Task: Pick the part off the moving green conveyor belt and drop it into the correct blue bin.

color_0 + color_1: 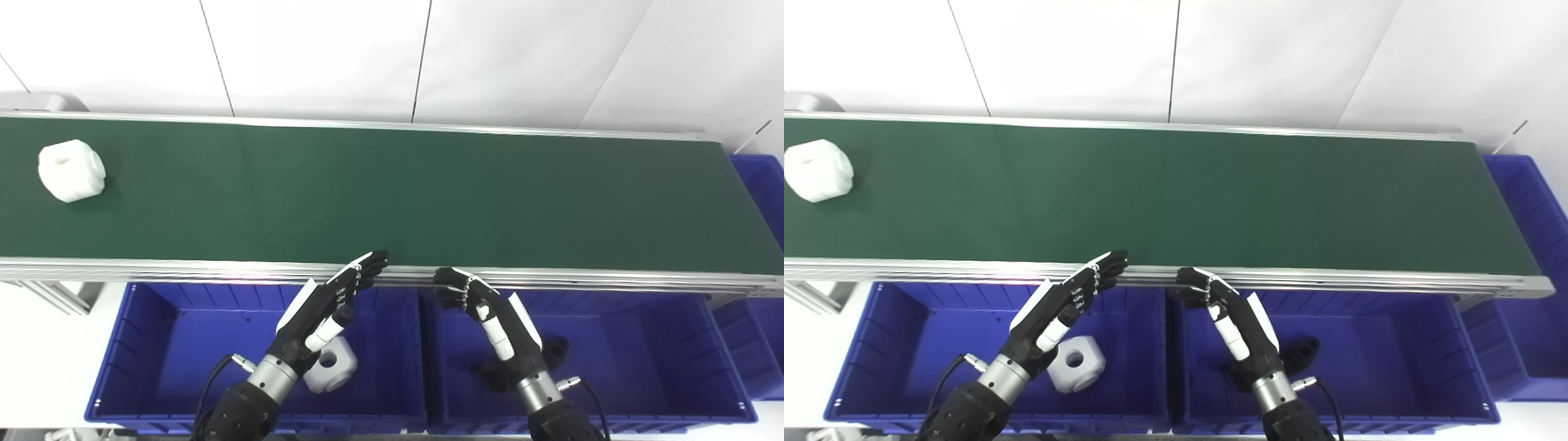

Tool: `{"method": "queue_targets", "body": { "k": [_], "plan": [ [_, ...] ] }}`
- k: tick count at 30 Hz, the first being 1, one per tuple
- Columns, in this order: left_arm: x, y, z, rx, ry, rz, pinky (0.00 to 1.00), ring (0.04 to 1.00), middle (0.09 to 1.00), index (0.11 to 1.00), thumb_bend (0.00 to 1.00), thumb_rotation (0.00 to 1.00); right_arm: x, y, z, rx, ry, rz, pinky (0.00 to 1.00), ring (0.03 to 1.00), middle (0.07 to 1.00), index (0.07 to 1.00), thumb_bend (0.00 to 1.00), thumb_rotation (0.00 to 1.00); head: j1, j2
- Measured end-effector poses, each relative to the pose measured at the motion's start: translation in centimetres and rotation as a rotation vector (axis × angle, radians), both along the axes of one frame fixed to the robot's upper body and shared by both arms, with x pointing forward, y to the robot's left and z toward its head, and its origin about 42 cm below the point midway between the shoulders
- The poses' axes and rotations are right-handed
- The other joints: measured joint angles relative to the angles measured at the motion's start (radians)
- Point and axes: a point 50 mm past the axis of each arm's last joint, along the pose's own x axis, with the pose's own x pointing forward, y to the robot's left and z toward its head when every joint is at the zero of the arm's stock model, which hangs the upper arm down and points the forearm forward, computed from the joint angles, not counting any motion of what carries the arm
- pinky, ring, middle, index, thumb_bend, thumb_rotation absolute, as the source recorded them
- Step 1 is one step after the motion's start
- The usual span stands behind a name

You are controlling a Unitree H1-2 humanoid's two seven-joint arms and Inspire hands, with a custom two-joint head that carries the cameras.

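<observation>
1. Both hands hang empty above the bins, just under the near rail of the belt: the left hand [331, 306] has its fingers stretched out and close together, the tips reaching over the rail, and the right hand [487, 312] also holds nothing, its fingers loosely curled but not closed
2. Green conveyor belt [392, 196] runs across the whole picture from left to right, with a silver rail along the near and the far edge
3. Left blue bin [147, 361] stands under the belt on the left side, and the right blue bin [661, 355] stands just beside it, the two walls touching in the middle
4. Another blue bin [1528, 202] is at the right end of the belt (only part of it is visible)
5. White part [70, 170], blocky with a round hole on top, lies on the belt near its left end, well apart from both hands
6. Second white part [1077, 364] of similar shape lies on the floor of the left blue bin, partly behind the left wrist
7. Small black part [556, 348] lies in the right blue bin, just beside the right wrist
</observation>
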Motion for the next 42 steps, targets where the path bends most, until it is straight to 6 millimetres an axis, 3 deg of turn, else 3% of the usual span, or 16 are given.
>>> {"method": "queue_targets", "body": {
  "k": [37,42],
  "plan": [
    [-0.06,-0.11,-0.07,0.001,0.002,-0.007,0.94,0.948,0.924,0.901,0.96,0.95,-0.05,0.11,-0.07,0.003,0.005,0.025,0.72,0.769,0.798,0.793,0.81,0.99,0.0,0.002],
    [-0.09,-0.1,-0.3,0.003,0.009,-0.006,0.94,0.946,0.922,0.898,0.96,0.96,-0.06,0.11,-0.11,0.001,0.006,0.026,0.71,0.766,0.799,0.795,0.81,1.0,0.006,-0.02]
  ]
}}
